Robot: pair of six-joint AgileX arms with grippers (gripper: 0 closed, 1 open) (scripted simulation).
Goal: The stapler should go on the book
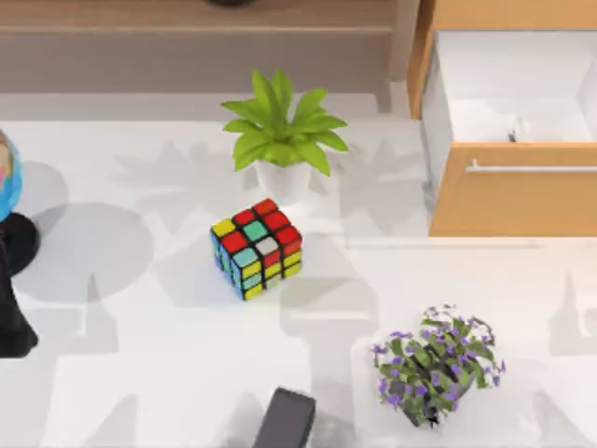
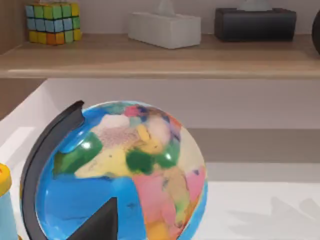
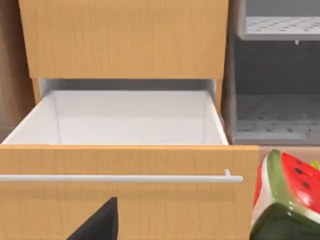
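The book is out of view. A dark grey blocky object (image 1: 284, 420) lies at the table's front edge, cut off by the top view's border; I cannot tell whether it is the stapler. A dark part of my left gripper (image 2: 97, 225) shows in the left wrist view, close in front of a colourful globe (image 2: 120, 170). In the right wrist view, a dark part of my right gripper (image 3: 97, 225) faces the open wooden drawer (image 3: 125, 165). My left arm (image 1: 11, 322) stands at the table's left edge.
A green potted plant (image 1: 280, 140) stands at the back centre, with a Rubik's cube (image 1: 256, 247) in front of it. A purple-flowered plant (image 1: 434, 364) sits front right. The drawer (image 1: 513, 187) juts out at back right, and the globe (image 1: 5, 177) stands far left. A watermelon-patterned object (image 3: 287, 200) sits beside the drawer.
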